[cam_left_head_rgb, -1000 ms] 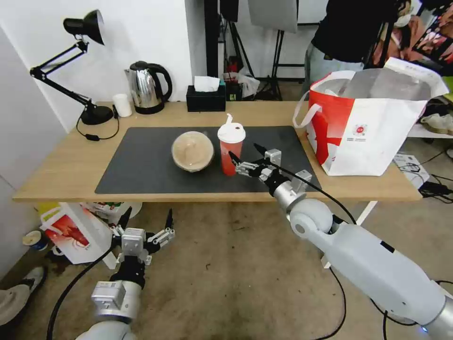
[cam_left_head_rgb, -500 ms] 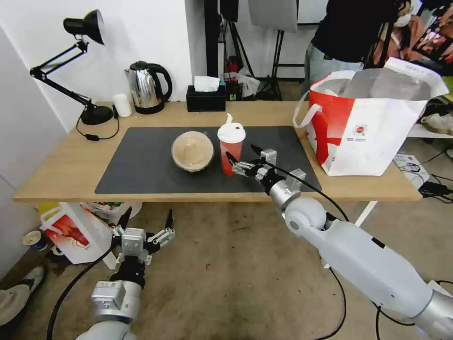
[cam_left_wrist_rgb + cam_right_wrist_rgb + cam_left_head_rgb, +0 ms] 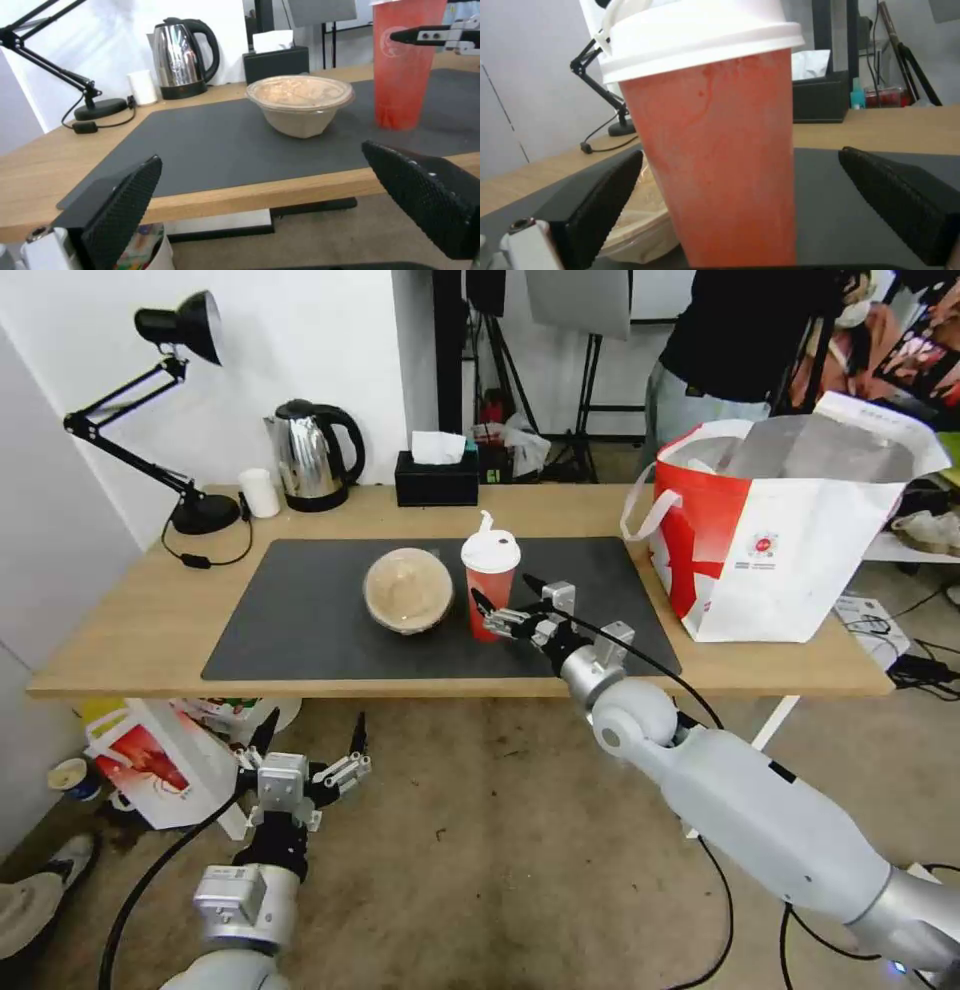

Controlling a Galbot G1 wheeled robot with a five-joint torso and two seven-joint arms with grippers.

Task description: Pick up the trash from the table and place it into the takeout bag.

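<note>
Two pieces of trash are seen on the dark grey mat (image 3: 300, 620) of the table (image 3: 130, 640): the tall red cup (image 3: 489, 588) with its white lid, upright, and just beside it on the robot's left the round clear-lidded container (image 3: 407, 589). No white bowl of scraps can be made out on the table, and whether it already lies in the bag cannot be told, since the inside is hidden.

The right tool (image 3: 505, 608) is held out over the mat, right up against the cup. Its jaws are spread wide and nothing is gripped; in the right wrist view the cup (image 3: 715, 150) stands between the two black fingers (image 3: 605, 202), with a gap on either side. So the grasp is judged not yet made.

The left tool (image 3: 308, 748) is parked low, below the table edge, jaws apart and empty.

The takeout bag (image 3: 780, 540) stands open at the right end of the table, well apart from the cup. By this showing, at least two items are left: the cup to be closed on, lifted and carried over, and then the container.
</note>
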